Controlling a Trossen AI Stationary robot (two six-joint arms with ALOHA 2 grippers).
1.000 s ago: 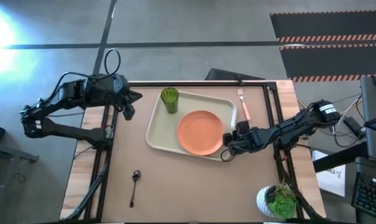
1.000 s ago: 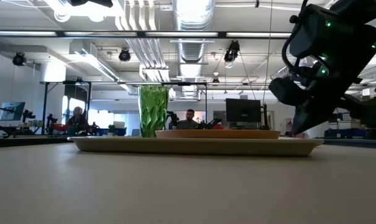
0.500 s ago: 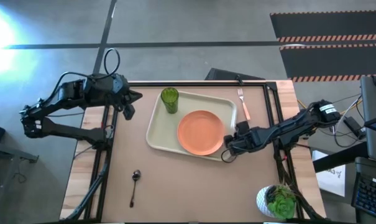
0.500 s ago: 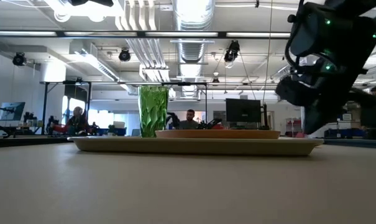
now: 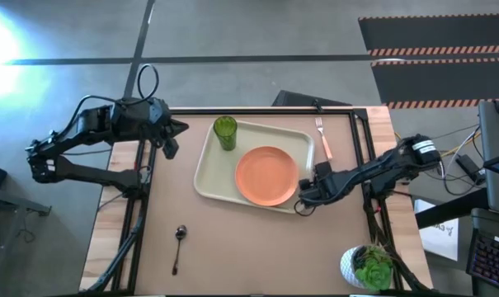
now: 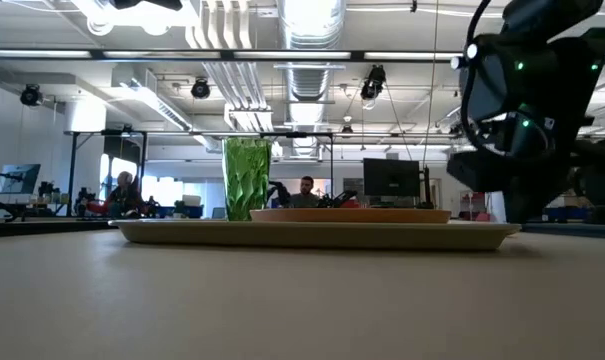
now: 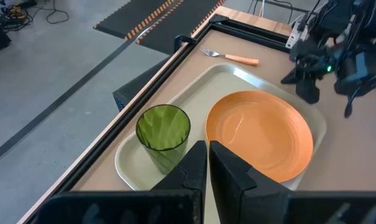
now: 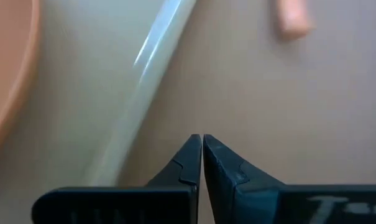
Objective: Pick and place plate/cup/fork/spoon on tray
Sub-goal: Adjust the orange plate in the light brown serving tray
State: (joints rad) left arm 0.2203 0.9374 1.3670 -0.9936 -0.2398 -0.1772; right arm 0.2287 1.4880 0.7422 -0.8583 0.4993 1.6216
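Dark right gripper (image 5: 303, 198) low beside tray (image 5: 206, 169)

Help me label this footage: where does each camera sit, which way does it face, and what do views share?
High: overhead, straight down; both arms, tray, spoon.
Low: table height, level across; cup on the tray, a dark arm at right.
Left wrist: on the left arm, past its shut left pincer toward plate and fork.
Right wrist: low over the table; shut right pincer beside the tray's rim.
Shared: high and left wrist both show cup, plate, fork.
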